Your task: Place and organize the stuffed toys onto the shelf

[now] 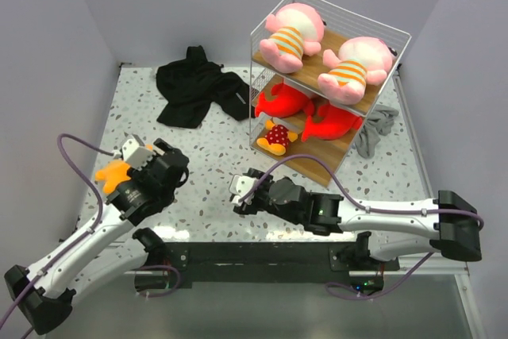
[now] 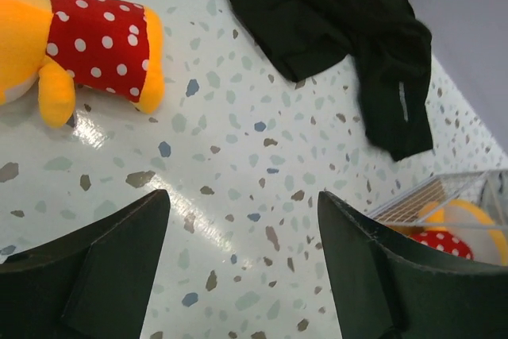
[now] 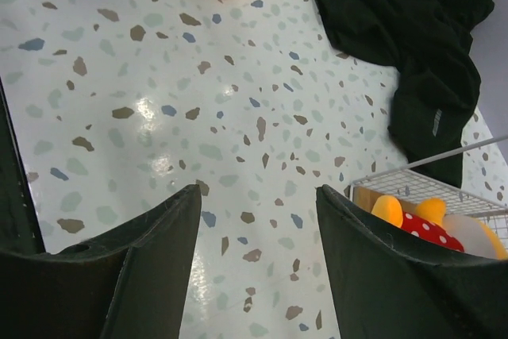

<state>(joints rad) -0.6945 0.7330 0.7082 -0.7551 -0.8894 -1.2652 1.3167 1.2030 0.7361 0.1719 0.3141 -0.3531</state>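
The white wire-frame shelf with three light wooden boards stands at the far right of the speckled table. Its top board carries a pink plush toy in an orange-striped shirt and a second pink striped toy side by side. The middle board holds a red fish-like plush toy touching a second red fish toy. On the bottom board, at its left end, sits an orange-yellow plush toy with a red polka-dot bib.

The other orange-yellow polka-dot toy lies on the table at the left, well apart from the shelf. In the left wrist view it lies up and to the left of the left gripper, outside the gap between the fingers.

The left gripper's fingers stand wide apart over bare table and hold nothing. The right gripper hovers near the table's middle, left of the shelf, with its fingers apart and empty.

A crumpled black garment lies left of the shelf, and a grey cloth lies at the shelf's right side.
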